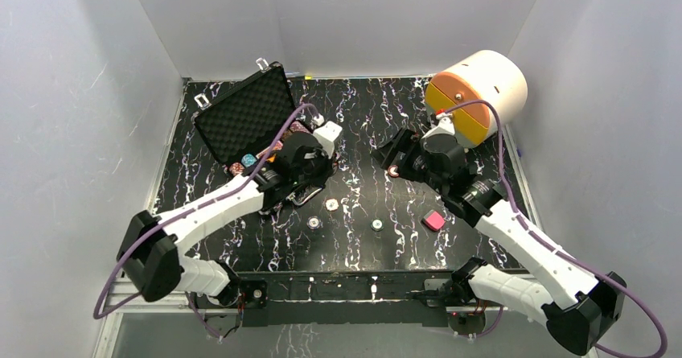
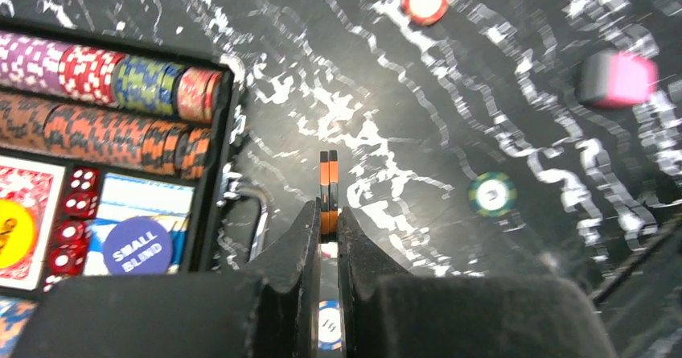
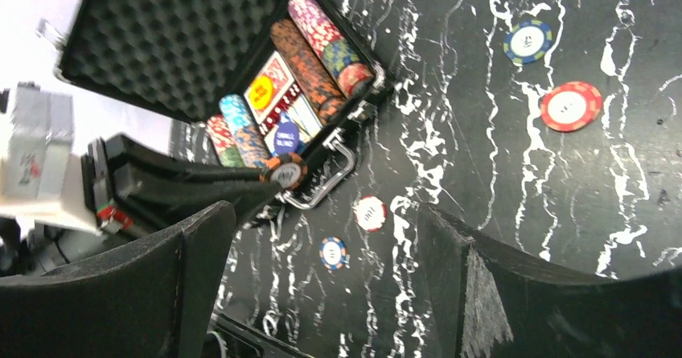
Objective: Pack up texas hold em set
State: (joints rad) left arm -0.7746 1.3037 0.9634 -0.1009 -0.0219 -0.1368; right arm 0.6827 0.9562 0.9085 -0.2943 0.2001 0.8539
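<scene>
We hold chips point(image 2: 328, 179) beside the case point(image 2: 219, 157).
Our left gripper point(image 2: 328, 217) pinches two orange chips on edge; our right gripper point(image 3: 326, 211) gapes wide, empty.

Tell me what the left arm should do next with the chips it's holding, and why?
Probably carry them sideways over the case and release them by the orange row: the left end effector pinches orange chips over the table, just outside the case wall.
</scene>
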